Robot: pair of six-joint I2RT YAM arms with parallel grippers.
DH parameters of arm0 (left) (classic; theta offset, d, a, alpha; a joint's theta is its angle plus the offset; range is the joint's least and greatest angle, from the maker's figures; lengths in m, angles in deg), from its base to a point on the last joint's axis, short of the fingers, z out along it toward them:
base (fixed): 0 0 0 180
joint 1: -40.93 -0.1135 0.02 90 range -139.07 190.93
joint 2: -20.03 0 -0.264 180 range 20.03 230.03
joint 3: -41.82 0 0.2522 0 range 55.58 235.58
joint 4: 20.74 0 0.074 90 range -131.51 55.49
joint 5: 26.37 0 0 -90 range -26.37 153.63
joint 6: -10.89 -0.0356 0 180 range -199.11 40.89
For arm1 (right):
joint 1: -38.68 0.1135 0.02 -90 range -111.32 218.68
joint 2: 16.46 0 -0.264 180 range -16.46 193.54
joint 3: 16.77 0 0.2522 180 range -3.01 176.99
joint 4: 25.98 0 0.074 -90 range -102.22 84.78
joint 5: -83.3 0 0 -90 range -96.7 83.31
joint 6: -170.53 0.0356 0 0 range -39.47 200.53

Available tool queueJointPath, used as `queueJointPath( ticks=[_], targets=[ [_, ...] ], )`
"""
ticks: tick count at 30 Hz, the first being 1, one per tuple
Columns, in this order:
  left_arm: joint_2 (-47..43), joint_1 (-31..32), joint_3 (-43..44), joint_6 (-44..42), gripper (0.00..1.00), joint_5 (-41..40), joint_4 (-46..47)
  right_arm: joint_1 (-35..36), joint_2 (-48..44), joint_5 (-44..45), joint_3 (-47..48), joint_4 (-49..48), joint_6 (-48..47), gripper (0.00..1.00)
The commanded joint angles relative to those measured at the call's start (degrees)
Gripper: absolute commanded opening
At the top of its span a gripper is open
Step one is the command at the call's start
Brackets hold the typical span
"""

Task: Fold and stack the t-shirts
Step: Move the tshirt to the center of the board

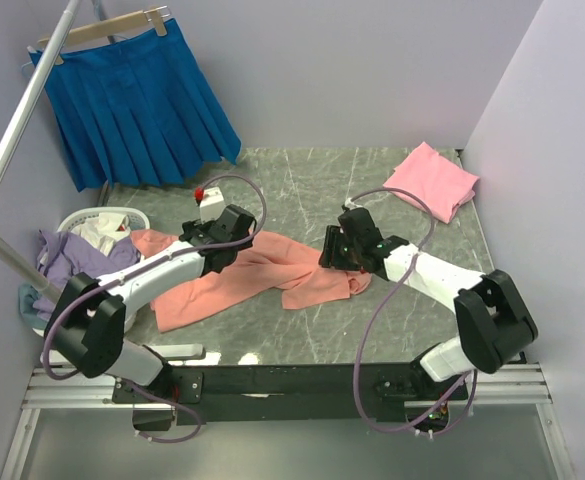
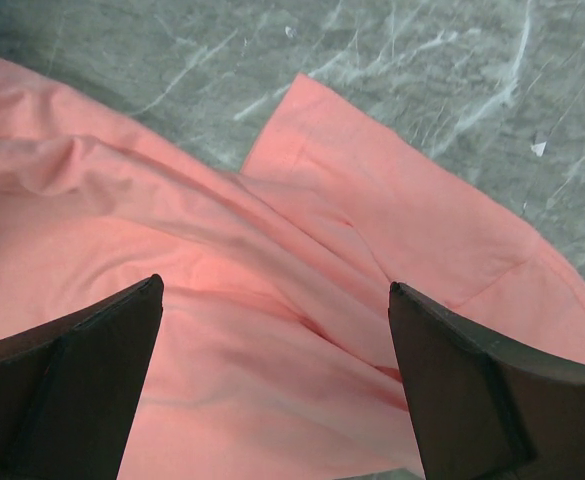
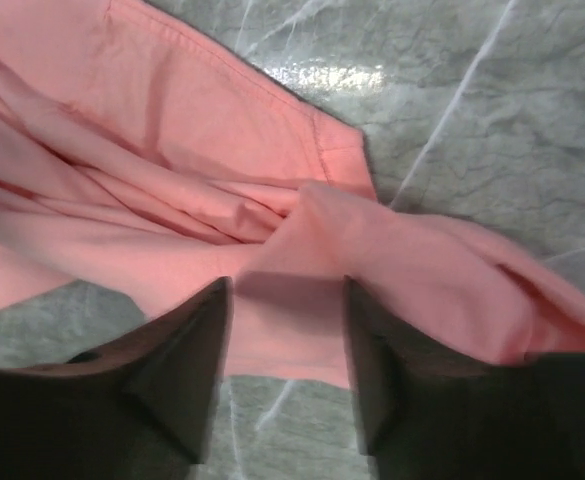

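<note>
- Done, by the look of it: folded pink tee (image 1: 432, 180) at far right corner of counter (image 1: 302, 190).
- Left to do: rumpled salmon-orange tee (image 1: 257, 278) mid-counter, unfolded, unstacked.
- Left jaws: spread wide over its body.
- Right jaws: parted over a bunched fold, pinching nothing.

**Covered and cropped cloth**

In the top view both wrists cover parts of the salmon-orange t-shirt (image 1: 212, 290). The left wrist view cuts the shirt off at its left, right and bottom edges, and the left gripper (image 2: 277, 290) at the bottom. In the right wrist view the shirt runs off left and right. Whether the right gripper (image 3: 287, 285) touches cloth cannot be told.
</note>
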Motion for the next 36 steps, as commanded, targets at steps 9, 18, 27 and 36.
queueJointPath(
  ticks=[9,18,27,36],
  targets=[
    [3.75,-0.90,0.61,-2.36,0.99,3.64,1.27,0.86,-0.48,4.48,5.55,5.86,-0.57,0.86],
    [0.33,-0.81,-4.13,-2.54,0.99,10.40,3.72,0.86,-4.63,4.93,0.97,8.07,-3.98,0.83],
    [-11.00,3.05,-13.54,4.13,0.99,8.75,5.06,0.86,-7.44,6.16,-5.80,2.88,-5.92,0.73],
    [-18.04,8.59,-17.49,11.96,0.99,2.51,-0.48,0.86,-2.26,3.71,-6.33,-2.30,-7.42,0.55]
  ],
)
